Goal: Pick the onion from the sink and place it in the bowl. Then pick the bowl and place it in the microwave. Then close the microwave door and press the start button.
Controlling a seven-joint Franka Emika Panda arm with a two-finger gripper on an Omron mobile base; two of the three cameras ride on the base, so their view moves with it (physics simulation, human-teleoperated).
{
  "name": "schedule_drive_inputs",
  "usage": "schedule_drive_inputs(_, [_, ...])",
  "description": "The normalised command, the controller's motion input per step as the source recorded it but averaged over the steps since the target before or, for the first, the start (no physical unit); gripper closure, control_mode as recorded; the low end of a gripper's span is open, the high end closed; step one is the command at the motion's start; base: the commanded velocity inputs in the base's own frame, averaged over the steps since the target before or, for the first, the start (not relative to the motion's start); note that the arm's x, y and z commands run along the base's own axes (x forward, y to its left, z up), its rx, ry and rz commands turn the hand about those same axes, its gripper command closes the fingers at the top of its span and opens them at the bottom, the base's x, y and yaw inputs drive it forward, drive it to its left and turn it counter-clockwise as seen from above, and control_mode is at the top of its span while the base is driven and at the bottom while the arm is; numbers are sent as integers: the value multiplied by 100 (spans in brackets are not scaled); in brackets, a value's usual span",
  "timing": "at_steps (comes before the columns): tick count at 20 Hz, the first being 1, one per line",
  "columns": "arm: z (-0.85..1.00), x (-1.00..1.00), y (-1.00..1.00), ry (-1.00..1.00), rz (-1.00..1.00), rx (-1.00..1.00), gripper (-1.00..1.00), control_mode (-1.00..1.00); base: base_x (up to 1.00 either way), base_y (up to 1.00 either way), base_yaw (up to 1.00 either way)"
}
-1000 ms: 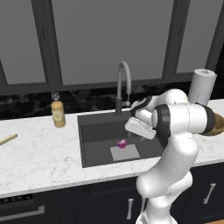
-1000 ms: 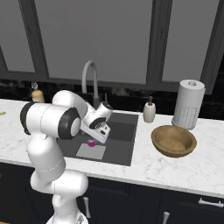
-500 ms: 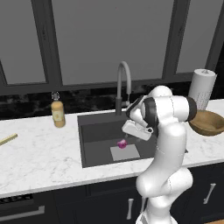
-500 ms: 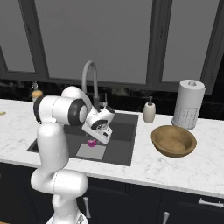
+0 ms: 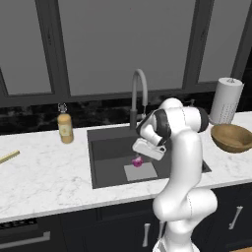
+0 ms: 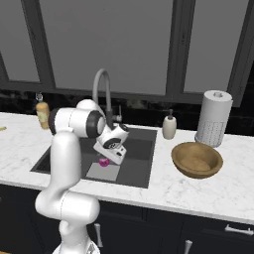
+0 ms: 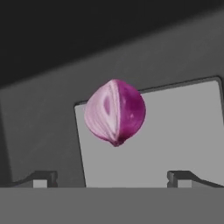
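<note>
Gripper (image 7: 112, 177) jaws fully spread, nothing held. Fingertips (image 7: 41, 178) sit wide either side of the onion (image 7: 114, 112) in hand view, not touching it. Onion is on the sink (image 5: 106, 150) floor, at the edge of the lighter grey square (image 7: 175, 135), roughly centred between the tips. Base views show the hand down in the basin right above it.

Risks, my read:
- Onion is round w/ a pointed end, resting loose on a flat floor. If one finger lands first it'll prob roll or skid off instead of seating.
- Closing too high = pinch on the upper curve, squirts out downward.
- Going too deep = tips hit the basin floor before closing.
- Faucet (image 5: 139, 96) arcs over the back of the sink near the wrist; a straight lift tilted backward could clip it.

Room:
- Sink walls well apart from the onion on all sides in left base view, so approach has slack.
- Exit path to the wooden bowl (image 6: 196, 159) goes up and over the sink's right rim onto the marble counter (image 6: 163, 186). Bowl sits near that rim, mouth open, nothing in it.
- Soap dispenser (image 6: 169, 127) and paper towel roll (image 6: 214, 118) stand behind the bowl, near the backsplash, off the direct line.
- Bottle (image 5: 65, 128) left of the sink, not a factor.
</note>
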Motion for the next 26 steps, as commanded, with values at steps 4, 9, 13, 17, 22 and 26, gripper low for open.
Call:
schedule_drive_inputs(4, [-39,37,17,0,0,0,-100,-100,0,0,0])
schedule_drive_inputs(9, [-36,44,0,0,0,0,-100,-100,0,0,0])
schedule_drive_inputs(13, [-40,25,0,0,0,1,-100,-100,0,0,0])
schedule_drive_inputs(17, [-38,0,20,0,0,0,-100,-100,0,0,0])
schedule_drive_inputs(22, [-26,2,18,0,0,0,100,-100,0,0,0])
schedule_drive_inputs(26, [-10,-6,5,1,0,0,100,-100,0,0,0])
